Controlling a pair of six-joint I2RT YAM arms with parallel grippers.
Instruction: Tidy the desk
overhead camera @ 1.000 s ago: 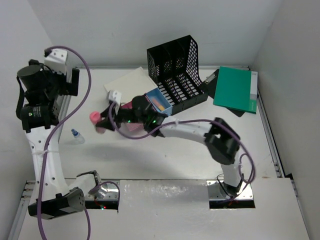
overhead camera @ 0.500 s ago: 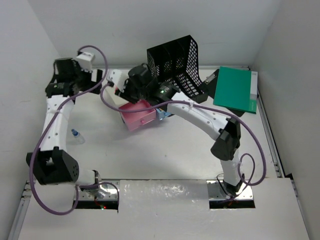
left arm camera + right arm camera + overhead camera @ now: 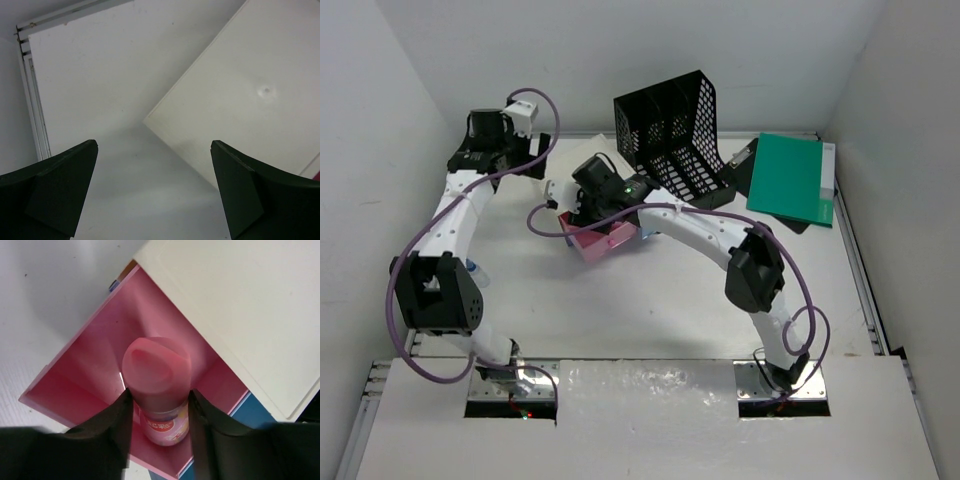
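Note:
The white desk (image 3: 670, 310) holds a small cream-topped box with its pink drawer (image 3: 610, 240) pulled open. My right gripper (image 3: 582, 215) reaches down into that drawer. In the right wrist view it (image 3: 160, 394) is opening around a pink-capped bottle (image 3: 156, 370), which stands inside the pink drawer (image 3: 80, 375) under the box's cream top (image 3: 240, 305). My left gripper (image 3: 540, 160) is at the far left back of the desk. In the left wrist view it (image 3: 154, 145) is open and empty above bare desk (image 3: 100, 75), beside a cream flat surface (image 3: 250, 100).
A black mesh file rack (image 3: 675, 130) stands at the back. A green folder (image 3: 790, 180) lies at the back right on a dark clipboard. A small blue-capped bottle (image 3: 472, 270) sits at the left by my left arm. A blue drawer (image 3: 250, 410) shows beside the pink one.
My right gripper carried the pink-capped bottle from the left of the box into the open pink drawer. My left arm moved a little to the right at the far back left.

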